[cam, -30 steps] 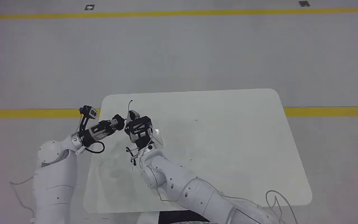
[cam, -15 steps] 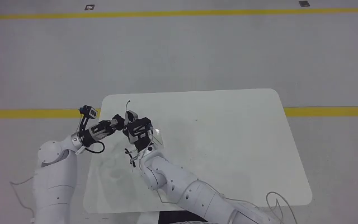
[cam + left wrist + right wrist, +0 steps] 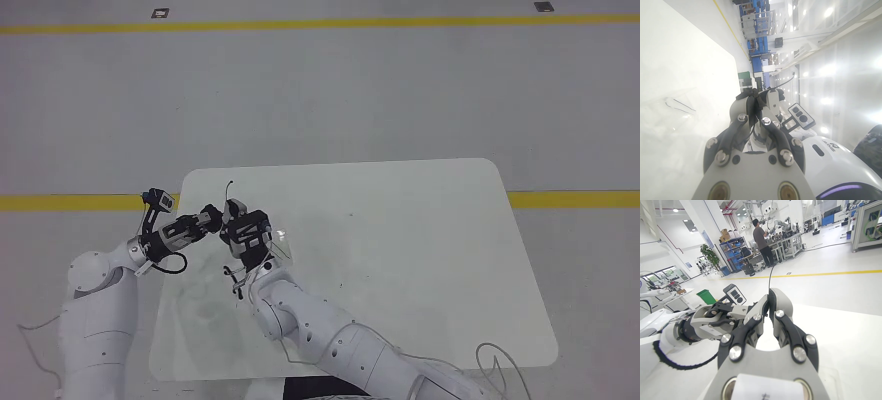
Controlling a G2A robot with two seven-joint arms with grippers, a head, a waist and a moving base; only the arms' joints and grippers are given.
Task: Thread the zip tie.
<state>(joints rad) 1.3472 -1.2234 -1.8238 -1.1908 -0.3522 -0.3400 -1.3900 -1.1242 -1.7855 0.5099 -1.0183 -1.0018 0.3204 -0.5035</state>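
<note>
Right end effector (image 3: 769, 303) tight on zip tie (image 3: 770, 279), beside left end effector (image 3: 214, 216)

The zip tie (image 3: 770, 279) is pinched between the right gripper's (image 3: 769, 300) fingers and juts past their tips. The left gripper (image 3: 753, 98) sits just beside those fingers. The table (image 3: 420, 250) lies beneath both, with a clear bag (image 3: 680, 106) on it near the fingers.
</note>
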